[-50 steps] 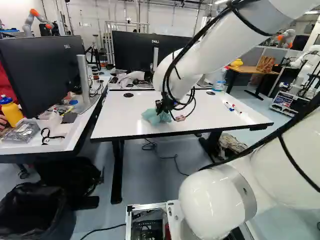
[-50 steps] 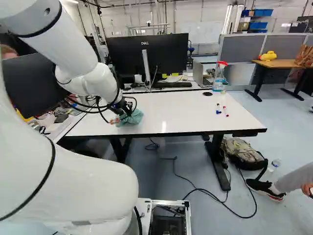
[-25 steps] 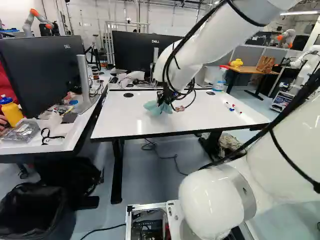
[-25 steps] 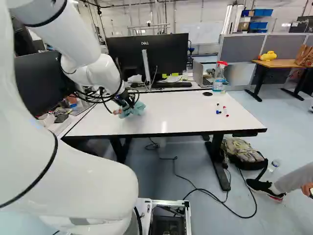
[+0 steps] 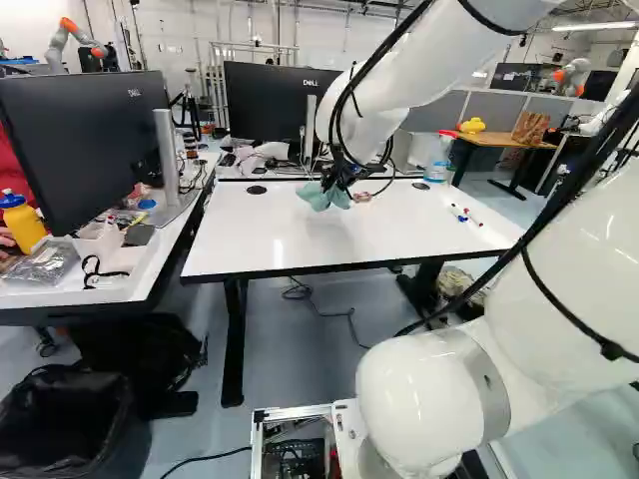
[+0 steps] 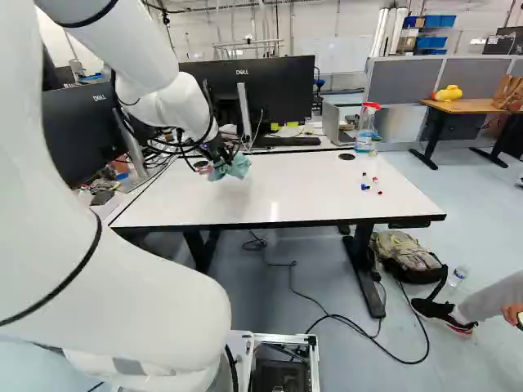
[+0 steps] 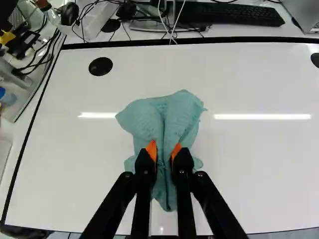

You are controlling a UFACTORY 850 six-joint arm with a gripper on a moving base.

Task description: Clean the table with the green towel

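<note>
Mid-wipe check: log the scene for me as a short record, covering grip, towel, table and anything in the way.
gripper: black gripper, closed on the towel
towel: green towel, bunched between both orange pads, spreading out ahead of and below them
towel touching table: cannot tell for sure
table: white table, two round black caps set in its top
loose items: markers, right of the towel in both base views
near far edge: spray bottle, red head
</note>
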